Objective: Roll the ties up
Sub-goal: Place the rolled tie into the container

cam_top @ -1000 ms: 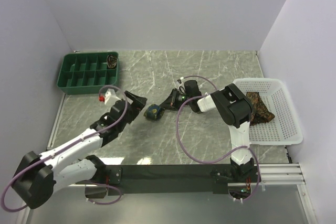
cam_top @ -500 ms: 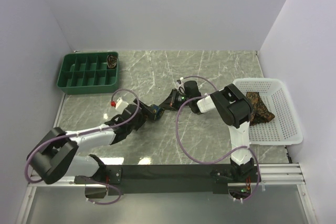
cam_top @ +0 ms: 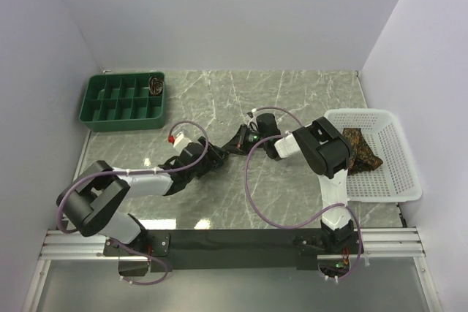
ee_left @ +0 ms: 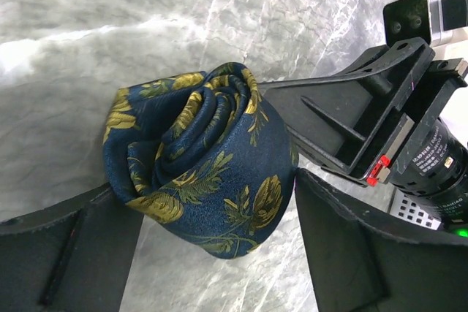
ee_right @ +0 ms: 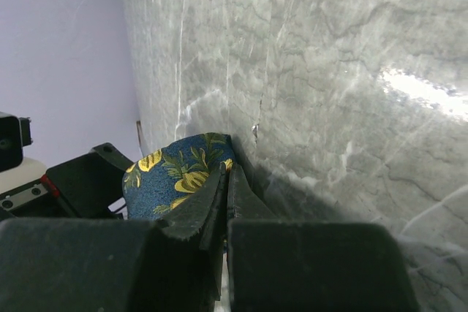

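The navy tie with yellow flowers [ee_left: 205, 173] is wound into a tight roll lying on the marble table, seen also in the top view [cam_top: 217, 153] and the right wrist view [ee_right: 175, 169]. My left gripper [ee_left: 216, 191] is open, with one jaw on each side of the roll, close against it. My right gripper [ee_right: 228, 173] is shut, its tips pinching the roll's edge from the right; it also shows in the top view [cam_top: 234, 144]. Brown ties [cam_top: 362, 150] lie in the white basket [cam_top: 373, 115]. One rolled tie [cam_top: 156, 84] sits in the green tray [cam_top: 121, 100].
The green compartment tray stands at the back left, with the rolled tie in its far right compartment. The white mesh basket stands at the right edge. The two grippers meet at the table's middle, their fingers [ee_left: 344, 122] close together.
My left arm has swung right and forward, bringing its open jaws around the navy roll. The right gripper has stayed at the roll.
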